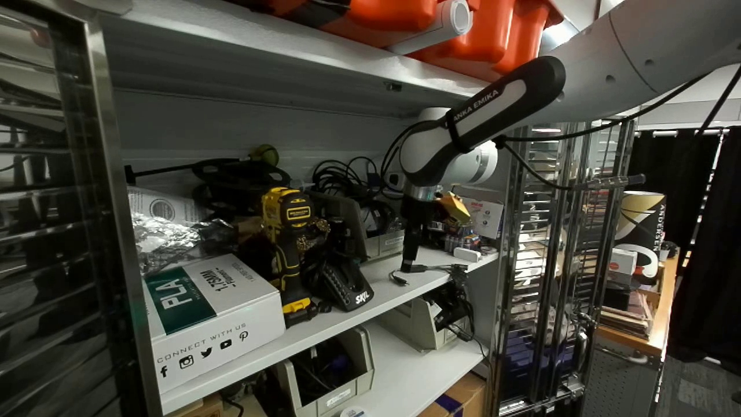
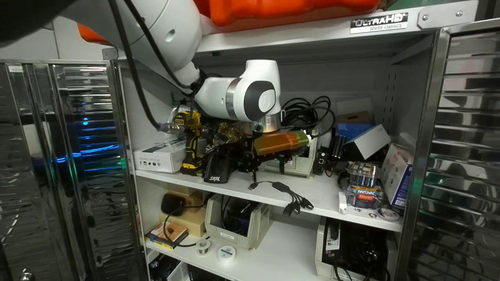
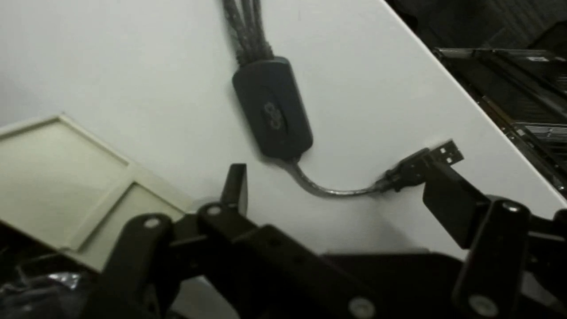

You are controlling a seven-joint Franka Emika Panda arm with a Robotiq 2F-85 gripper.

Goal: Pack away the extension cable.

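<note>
Fingers [image 3: 456, 206] spread and empty, we are hovering at the cable [image 2: 280, 186], its plug [image 3: 409, 171] lying by one tip [image 3: 436, 182], its hub [image 3: 273, 110] beyond both; we are presumably holding them wide to pinch its lead [image 3: 330, 193].

- A jointed robot arm with a smooth white casing [image 1: 642, 63] reaches in from the upper right in an exterior view.
- Its black-and-white forearm link, printed with pale lettering [image 1: 499, 107], slopes downward toward the gripper end.
- The rounded white wrist with a dark oval panel and a pale round disc [image 2: 259, 89] is bent, turning the hand end downward.
- A ring-shaped silver metal flange [image 2: 270, 121] sits directly below the wrist.
- The black, two-fingered mechanical gripper [image 3: 341, 190] points down in both exterior views.
- Its flat black fingers [image 3: 454, 201] stand spread in the wrist view, a broad gap between them.
</note>
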